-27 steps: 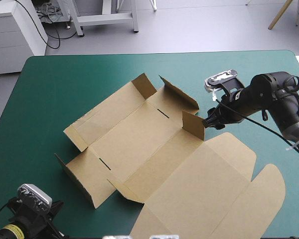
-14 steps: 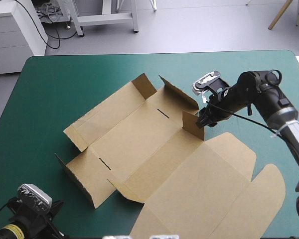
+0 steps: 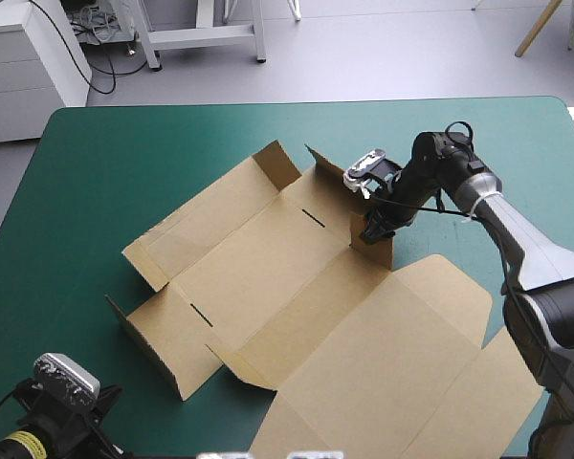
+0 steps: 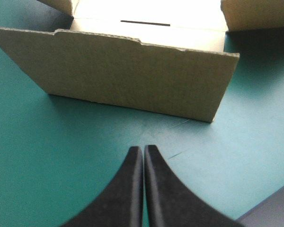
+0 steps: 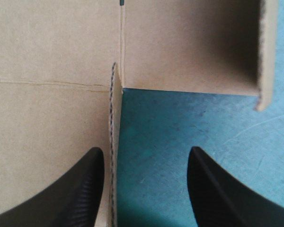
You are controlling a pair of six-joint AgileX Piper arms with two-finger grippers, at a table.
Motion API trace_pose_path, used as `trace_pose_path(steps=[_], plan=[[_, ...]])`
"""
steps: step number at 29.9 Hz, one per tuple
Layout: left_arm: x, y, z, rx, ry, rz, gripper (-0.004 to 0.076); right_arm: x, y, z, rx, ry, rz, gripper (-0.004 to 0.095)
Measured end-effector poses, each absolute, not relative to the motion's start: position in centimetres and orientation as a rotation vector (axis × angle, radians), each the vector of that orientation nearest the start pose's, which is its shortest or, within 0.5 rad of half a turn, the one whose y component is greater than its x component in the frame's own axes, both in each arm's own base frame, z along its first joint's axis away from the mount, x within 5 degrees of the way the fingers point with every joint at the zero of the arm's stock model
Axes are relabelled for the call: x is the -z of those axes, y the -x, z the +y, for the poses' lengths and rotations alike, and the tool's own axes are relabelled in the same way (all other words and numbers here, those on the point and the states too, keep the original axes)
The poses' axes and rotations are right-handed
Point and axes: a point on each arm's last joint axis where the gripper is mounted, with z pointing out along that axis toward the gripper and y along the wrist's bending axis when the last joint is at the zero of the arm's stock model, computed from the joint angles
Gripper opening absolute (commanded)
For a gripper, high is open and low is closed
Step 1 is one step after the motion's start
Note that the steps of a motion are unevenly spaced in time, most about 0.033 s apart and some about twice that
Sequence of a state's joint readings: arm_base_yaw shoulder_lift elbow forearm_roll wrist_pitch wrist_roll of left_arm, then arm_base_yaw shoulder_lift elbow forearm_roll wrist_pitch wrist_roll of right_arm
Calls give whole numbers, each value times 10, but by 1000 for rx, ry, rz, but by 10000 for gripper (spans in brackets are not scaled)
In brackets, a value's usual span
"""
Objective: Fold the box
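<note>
Grey right arm (image 3: 533, 246) with black wrist joints, black left arm (image 3: 48, 430) with yellow label, black fin-shaped jaws

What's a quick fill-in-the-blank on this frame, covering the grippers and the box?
1. The right gripper is ____, with the edge of a small upright flap of the box between its fingers.
2. The left gripper is ____, short of a wide upright flap.
3. The box's lid lies ____ on the teal-green cover.
Missing words: open; shut; flat.
</note>
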State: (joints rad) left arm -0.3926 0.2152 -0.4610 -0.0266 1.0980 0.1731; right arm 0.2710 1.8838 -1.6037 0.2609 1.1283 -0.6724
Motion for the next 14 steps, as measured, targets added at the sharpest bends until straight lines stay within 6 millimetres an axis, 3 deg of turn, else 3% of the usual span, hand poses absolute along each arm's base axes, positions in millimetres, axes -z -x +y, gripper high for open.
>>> trace_pose_path(steps=[6,10,14], plan=[[-261,-25,-12,140,-651,2247,-10,-253,-379,128,-300,1254,2616,317],[-261,-25,-12,138,-651,2247,-10,-252,-378,128,-302,1290,2605,0],[-261,-25,-12,136,-648,2248,-10,-252,-377,129,-305,1357,2573,-14]])
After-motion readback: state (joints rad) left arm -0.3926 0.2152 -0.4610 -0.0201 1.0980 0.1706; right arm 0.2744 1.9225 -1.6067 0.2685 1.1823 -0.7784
